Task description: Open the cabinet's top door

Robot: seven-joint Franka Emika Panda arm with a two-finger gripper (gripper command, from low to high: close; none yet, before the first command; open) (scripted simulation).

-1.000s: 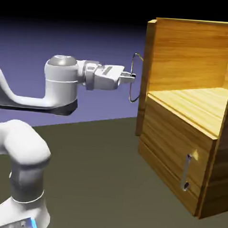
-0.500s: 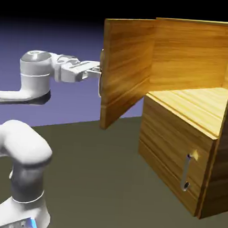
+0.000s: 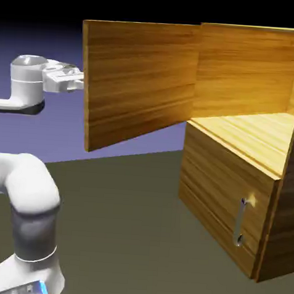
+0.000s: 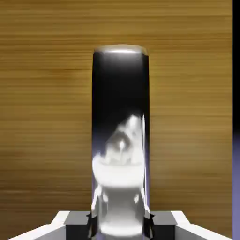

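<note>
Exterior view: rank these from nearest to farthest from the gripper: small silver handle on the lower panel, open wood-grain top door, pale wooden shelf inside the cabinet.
1. Open wood-grain top door: its free edge is right beside the gripper.
2. Pale wooden shelf: to the view's right.
3. Small silver handle: lower right.

You find no text to read in either view: no label, brand, number or sign shows legibly on any surface in front of you, whether you look at the exterior view or at the hand view, so you have no lettering to report from here.
</note>
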